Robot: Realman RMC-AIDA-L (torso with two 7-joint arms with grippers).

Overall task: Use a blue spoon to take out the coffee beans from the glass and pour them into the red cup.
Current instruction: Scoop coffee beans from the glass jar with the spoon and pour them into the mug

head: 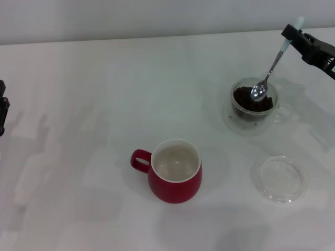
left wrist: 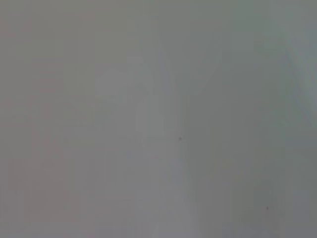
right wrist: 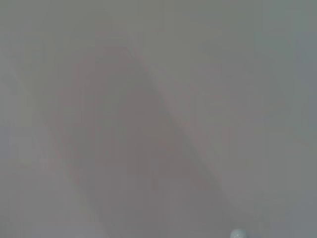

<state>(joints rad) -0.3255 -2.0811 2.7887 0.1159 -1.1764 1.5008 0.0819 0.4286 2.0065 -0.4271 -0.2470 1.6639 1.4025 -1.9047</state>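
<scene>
The right pincer [head: 291, 35] pinches the blue spoon [head: 268, 72], bowl resting on the coffee beans [head: 250, 99] in the glass [head: 254, 106] near the bench's right edge; no writing shows.

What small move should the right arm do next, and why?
Probably dip and scoop, then lift: the right tool holds the blue spoon with its bowl at the coffee beans in the glass, seemingly unloaded, and the red cup looks empty.
</scene>
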